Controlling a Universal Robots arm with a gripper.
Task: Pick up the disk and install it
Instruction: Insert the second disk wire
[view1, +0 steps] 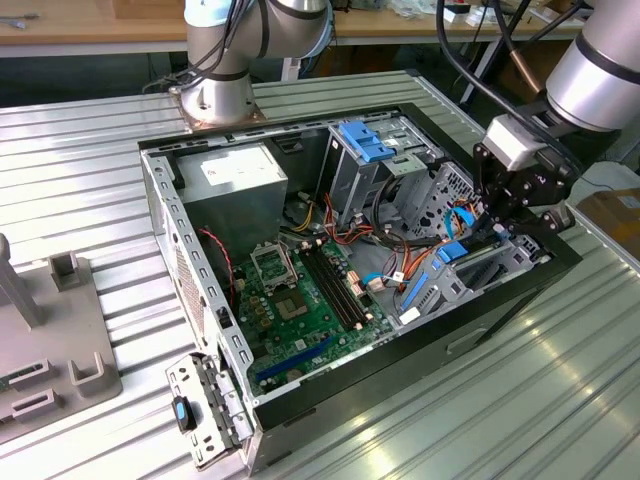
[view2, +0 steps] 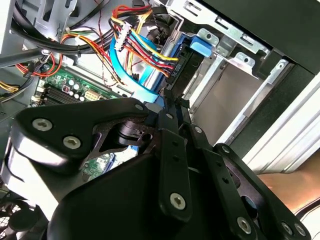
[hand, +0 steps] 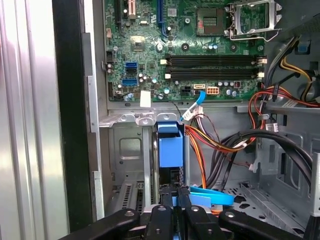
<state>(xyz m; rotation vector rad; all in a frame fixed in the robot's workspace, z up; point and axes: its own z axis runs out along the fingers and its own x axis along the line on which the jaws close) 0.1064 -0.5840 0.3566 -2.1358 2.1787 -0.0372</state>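
Though not yet pushed fully home, stands the disk (hand: 170, 150) on edge in the metal drive bay (hand: 127, 150), blue tab uppermost, at the near corner of the case (view1: 160, 200) on the exterior view's right. Pinches its upper edge with the gripper (hand: 176, 200), fingers drawn almost together and seemingly clamped on it. Probably holds it upright so the blue rails can run down the bay's guides. Leaves the bundled cables (hand: 210, 145) just beside it and the motherboard (hand: 150, 50) beyond. Offers no readable writing: white sticker on the power supply (view1: 235, 180), print too small to tell.
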